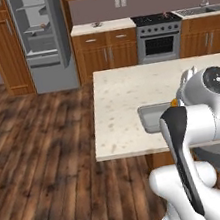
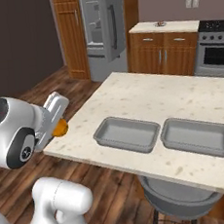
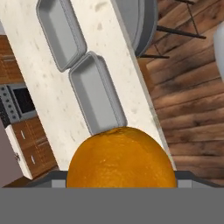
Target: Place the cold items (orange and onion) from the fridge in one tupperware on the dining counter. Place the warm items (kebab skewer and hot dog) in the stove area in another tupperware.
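Observation:
My gripper [image 2: 59, 128] is shut on the orange [image 2: 61, 128], held up over the dining counter [image 2: 151, 97], near the left tupperware. In the hand view the orange [image 3: 120, 157] bulges between the jaws and hides the fingertips. A sliver of the orange [image 1: 174, 103] peeks out beside my arm. Two empty grey tupperwares sit side by side on the counter: the nearer one [image 2: 126, 133] [image 3: 97, 94] and the farther one [image 2: 197, 135] [image 3: 61, 30]. The onion, kebab skewer and hot dog are too small to make out.
The fridge [image 1: 41, 37] [image 2: 99, 22] stands open at the back wall. The stove [image 1: 160, 38] [image 2: 217, 44] is to its right between wooden cabinets. A grey stool [image 2: 177, 197] [image 3: 140, 22] is tucked under the counter's near edge. Wooden floor lies open to the left.

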